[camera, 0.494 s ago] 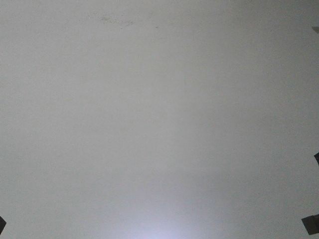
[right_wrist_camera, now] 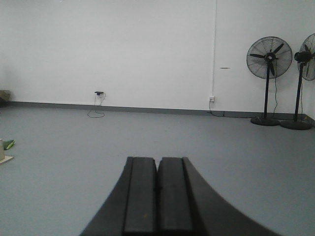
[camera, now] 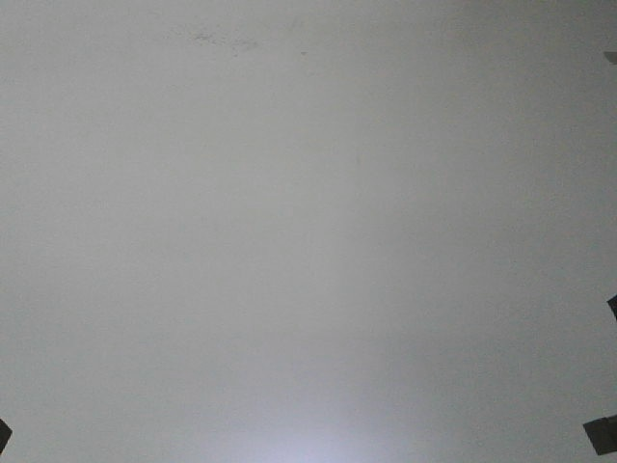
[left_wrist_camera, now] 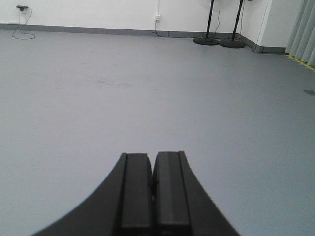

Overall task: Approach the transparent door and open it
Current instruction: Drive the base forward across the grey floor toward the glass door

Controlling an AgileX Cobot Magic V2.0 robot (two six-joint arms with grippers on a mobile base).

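Observation:
The transparent door is out of view in every frame. My left gripper (left_wrist_camera: 153,156) is shut and empty, its black fingers pressed together and pointing over the grey floor (left_wrist_camera: 147,88). My right gripper (right_wrist_camera: 158,160) is also shut and empty, pointing across the floor toward a white wall (right_wrist_camera: 123,49). The front view shows only plain grey floor (camera: 308,231), with dark bits of the robot at the lower left corner (camera: 3,434) and the lower right edge (camera: 603,434).
Two black pedestal fans (right_wrist_camera: 269,59) stand by the far wall at the right; their round bases show in the left wrist view (left_wrist_camera: 206,41). A wall socket with a cable (right_wrist_camera: 98,93) is at the skirting. A small object (right_wrist_camera: 5,145) lies at the left edge. Grey curtains (left_wrist_camera: 302,29) hang at far right.

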